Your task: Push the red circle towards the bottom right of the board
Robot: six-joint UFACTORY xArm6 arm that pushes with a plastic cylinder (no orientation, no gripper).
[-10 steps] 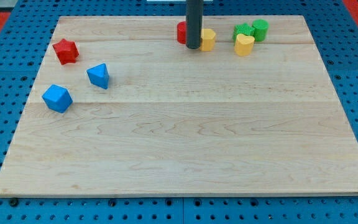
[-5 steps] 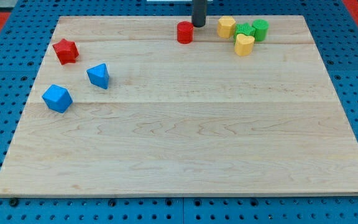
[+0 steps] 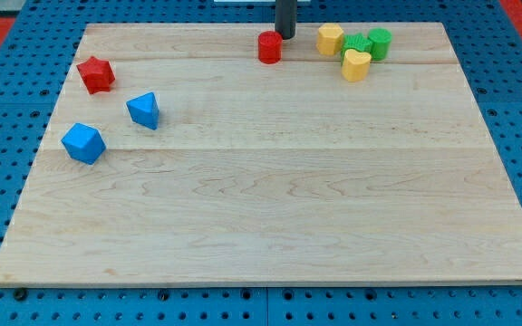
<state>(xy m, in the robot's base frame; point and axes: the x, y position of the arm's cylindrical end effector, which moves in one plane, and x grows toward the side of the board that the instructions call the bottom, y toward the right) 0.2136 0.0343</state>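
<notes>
Rod only, no pincer to open or close: my tip (image 3: 285, 36) rested near the board's (image 3: 270, 208) top edge, just beside the red circle (image 3: 269, 47), at its upper right. Yellow (image 3: 330, 39) and green (image 3: 380, 43) blocks sat further right.

red star (image 3: 95, 74), 2 blue blocks (image 3: 142, 110) (image 3: 83, 142) view's left.
</notes>
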